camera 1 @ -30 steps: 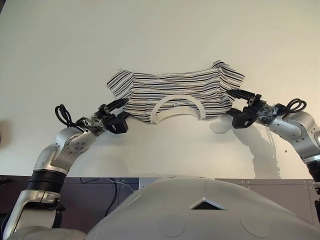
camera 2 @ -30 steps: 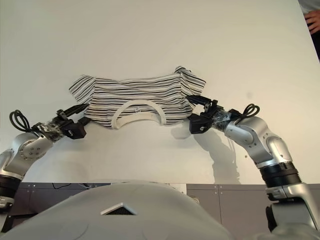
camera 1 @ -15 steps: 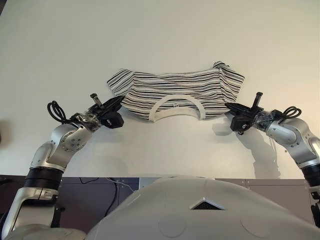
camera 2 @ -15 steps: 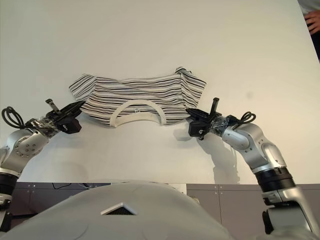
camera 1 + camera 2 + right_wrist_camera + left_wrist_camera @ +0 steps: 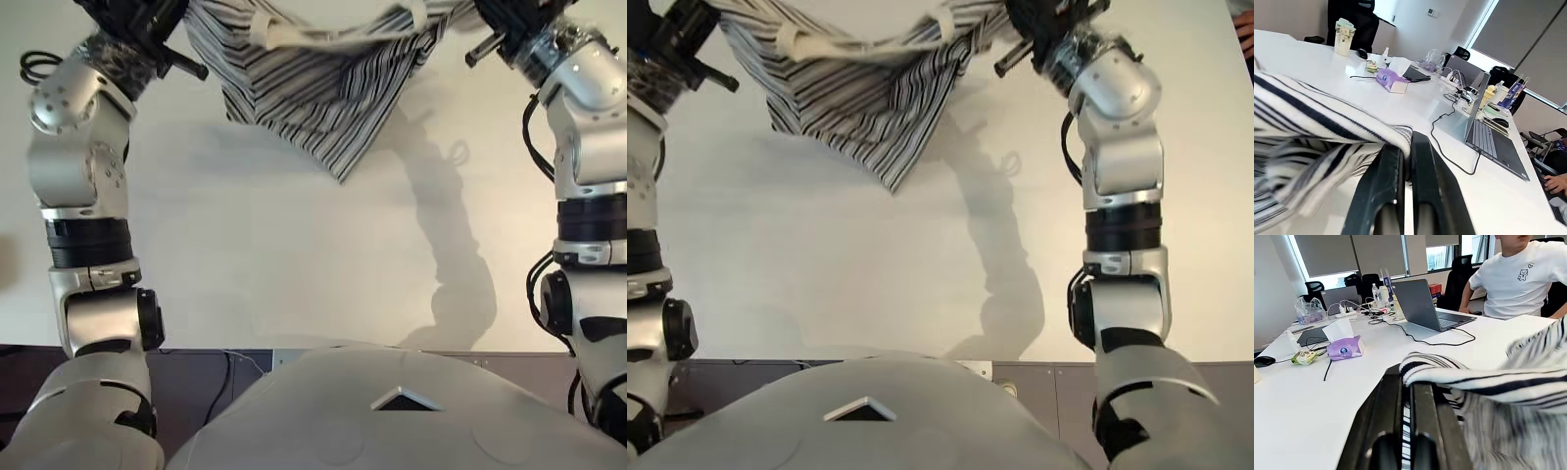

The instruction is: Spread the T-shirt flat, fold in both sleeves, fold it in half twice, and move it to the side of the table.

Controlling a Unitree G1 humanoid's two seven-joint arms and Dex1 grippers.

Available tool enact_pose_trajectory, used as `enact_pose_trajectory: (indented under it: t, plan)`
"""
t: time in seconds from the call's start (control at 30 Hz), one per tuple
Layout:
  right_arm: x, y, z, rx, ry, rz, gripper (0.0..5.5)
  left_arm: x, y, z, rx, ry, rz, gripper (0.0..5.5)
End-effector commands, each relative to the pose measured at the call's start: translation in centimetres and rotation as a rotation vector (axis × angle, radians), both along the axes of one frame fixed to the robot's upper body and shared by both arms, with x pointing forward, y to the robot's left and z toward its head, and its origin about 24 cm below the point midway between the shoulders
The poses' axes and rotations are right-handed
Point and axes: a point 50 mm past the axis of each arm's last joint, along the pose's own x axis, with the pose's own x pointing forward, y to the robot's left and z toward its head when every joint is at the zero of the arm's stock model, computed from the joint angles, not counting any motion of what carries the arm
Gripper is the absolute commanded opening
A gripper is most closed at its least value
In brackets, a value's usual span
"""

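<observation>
1. Both arms are raised. The T-shirt (image 5: 313, 88) hangs in the air between them at 12 o'clock in the head view, over the table (image 5: 294, 294). Its lowest corner looks clear of the tabletop, though that is not certain.
2. The left gripper (image 5: 147, 24) sits at 11 o'clock. In its wrist view the fingers (image 5: 1386, 431) are nearly together with striped cloth pinched between them, and a fold drapes over the tips.
3. The right gripper (image 5: 505, 24) sits at 1 o'clock. Its fingers (image 5: 1422, 186) are likewise narrow, clamping a shoulder edge that spills off to one side.
4. The collar (image 5: 269, 34) sags between the two grips. The body bunches below it and tapers to a point toward 6 o'clock.
5. Judgement: gripping at both shoulders lets the shirt's weight pull the creases out, so it can be lowered hem first and laid flat. This is the spreading step, early in the task, and no sleeve is folded yet.
6. Risk: each pinch takes only a thin bite of cloth, so a jerk could slip one side free.
</observation>
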Motion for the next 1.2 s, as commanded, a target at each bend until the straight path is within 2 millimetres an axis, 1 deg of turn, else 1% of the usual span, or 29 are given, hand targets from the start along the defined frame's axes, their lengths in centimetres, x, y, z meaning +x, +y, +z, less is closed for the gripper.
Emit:
enact_pose_trajectory:
  t: [0.03,0.07,0.1,0.17,0.2,0.23,0.3,0.33,0.37,0.4,0.47,0.53,0.57,0.63,0.67,0.73,0.8,0.83,0.87,0.9,0.97,1.03,1.07,1.1,1.13,1.17,1.2]
  plan:
    - [3.1,-0.2,1.5,0.032,0.056,-0.077,0.12,3.2,0.6,2.2,-0.111,0.052,0.046,0.10]
    - [3.0,0.0,1.4,0.005,0.082,-0.016,0.12,3.8,0.5,3.0,-0.143,0.042,0.048,0.10]
    - [2.2,0.4,2.0,0.036,0.085,0.100,0.12,4.3,0.5,4.1,-0.185,0.021,0.048,0.10]
    - [0.6,0.5,4.5,0.173,0.026,0.252,0.12,4.6,0.9,5.9,-0.269,-0.024,0.050,0.10]
    - [0.2,0.1,5.1,0.217,0.013,0.265,0.12,4.6,1.2,6.6,-0.303,-0.043,0.049,0.10]
    - [0.1,-0.3,4.9,0.210,0.022,0.251,0.12,4.6,1.4,6.8,-0.314,-0.052,0.051,0.10]
    - [-0.7,-0.7,2.7,0.133,0.072,0.247,0.12,4.3,1.7,5.8,-0.285,-0.033,0.054,0.10]
    - [-1.1,-0.8,2.0,0.117,0.079,0.250,0.12,4.1,1.8,5.2,-0.267,-0.024,0.054,0.10]
    - [-1.2,-0.8,2.3,0.144,0.060,0.232,0.12,3.8,2.1,5.0,-0.264,-0.029,0.057,0.10]
    - [-1.0,-1.0,3.0,0.183,0.028,0.206,0.12,3.6,2.3,5.1,-0.268,-0.044,0.062,0.10]
    - [0.0,-1.2,5.0,0.262,-0.047,0.133,0.12,3.7,2.4,6.2,-0.287,-0.084,0.063,0.10]
    - [1.7,-1.3,7.8,0.284,-0.149,0.025,0.12,4.4,2.1,8.3,-0.283,-0.125,0.060,0.10]
    - [2.5,-1.2,9.6,0.266,-0.230,-0.044,0.12,4.9,1.8,9.8,-0.281,-0.162,0.069,0.10]
    - [3.4,-1.0,13.1,0.272,-0.379,-0.139,0.12,5.8,1.3,12.5,-0.291,-0.237,0.101,0.10]
    - [3.6,-0.6,15.0,0.276,-0.448,-0.168,0.12,6.2,0.9,14.3,-0.307,-0.277,0.107,0.10]
    - [4.1,0.2,17.7,0.264,-0.534,-0.189,0.12,6.6,0.1,17.2,-0.327,-0.338,0.096,0.10]
    - [4.3,0.5,19.0,0.241,-0.573,-0.201,0.12,6.7,-0.6,19.0,-0.320,-0.362,0.069,0.10]
    - [4.5,0.5,19.1,0.225,-0.579,-0.210,0.12,6.8,-0.8,19.2,-0.307,-0.359,0.059,0.10]
    - [4.6,0.4,19.0,0.209,-0.576,-0.218,0.12,6.9,-0.9,19.0,-0.293,-0.349,0.052,0.10]
    - [4.8,0.3,18.2,0.187,-0.555,-0.213,0.12,7.1,-0.9,18.3,-0.277,-0.327,0.048,0.10]
    - [4.9,0.3,15.8,0.140,-0.487,-0.147,0.12,6.9,-0.5,16.0,-0.263,-0.258,-0.014,0.10]
    - [4.2,0.1,13.3,0.134,-0.405,-0.042,0.12,5.8,-0.6,13.1,-0.263,-0.195,-0.164,0.10]
    - [3.3,0.0,12.2,0.161,-0.353,0.033,0.12,4.5,-0.6,11.3,-0.279,-0.170,-0.258,0.10]
    - [1.3,-0.3,11.1,0.203,-0.308,0.133,0.12,2.3,-0.6,9.4,-0.306,-0.150,-0.364,0.10]
    - [-1.2,-0.7,10.2,0.251,-0.270,0.239,0.12,-0.2,-0.7,8.1,-0.333,-0.135,-0.463,0.10]
    - [-5.3,-2.1,9.5,0.298,-0.228,0.361,0.12,-3.7,-0.7,6.6,-0.371,-0.083,-0.566,0.10]
    - [-8.6,-2.9,9.0,0.316,-0.179,0.444,0.12,-6.6,-0.8,5.5,-0.385,-0.022,-0.631,0.10]
